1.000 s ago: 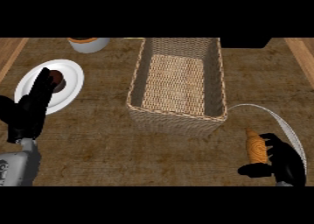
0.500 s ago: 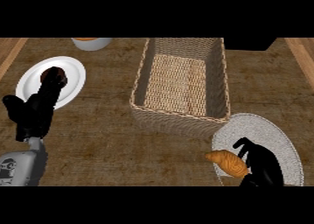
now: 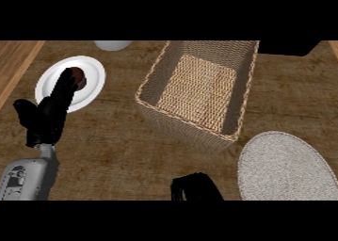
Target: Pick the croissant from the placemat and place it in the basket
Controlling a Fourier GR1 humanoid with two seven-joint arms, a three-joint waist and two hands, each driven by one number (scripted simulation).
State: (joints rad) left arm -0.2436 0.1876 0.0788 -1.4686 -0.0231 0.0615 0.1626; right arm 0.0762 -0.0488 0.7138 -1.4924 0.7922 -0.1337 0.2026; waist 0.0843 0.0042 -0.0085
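Wicker is what matters for us right now: the basket (image 3: 199,92) sits open in the middle of the wooden desk (image 3: 116,155), long and narrow, its long axis running from the near rim up and a little to the right, away from us. Just below its near corner, at the bottom edge of the head view, we see our right hand (image 3: 196,188), only a dark bunch of it showing, so we cannot tell whether its fingers are curled or straight.

And the croissant? We cannot see it anywhere. The grey placemat (image 3: 286,169) lies to the right of that hand, bare on top, its upper edge tucked just beside the basket's near right corner. Our guess is that the pastry rides inside or beneath the right hand, hidden by it, but we will not swear to it.

So the relation we are watching: the basket's opening lies straight ahead of and above the right hand, near, with the near wall standing between them. We judge the next move calls for clearing that rim and then travelling along the basket's length.

Over on the left, our left hand (image 3: 53,113) rests, fingers straight and pointing up, their tips lying across a white plate (image 3: 91,75) with something dark brown on it. It is well apart from the basket; the right hand is plainly the nearer one.
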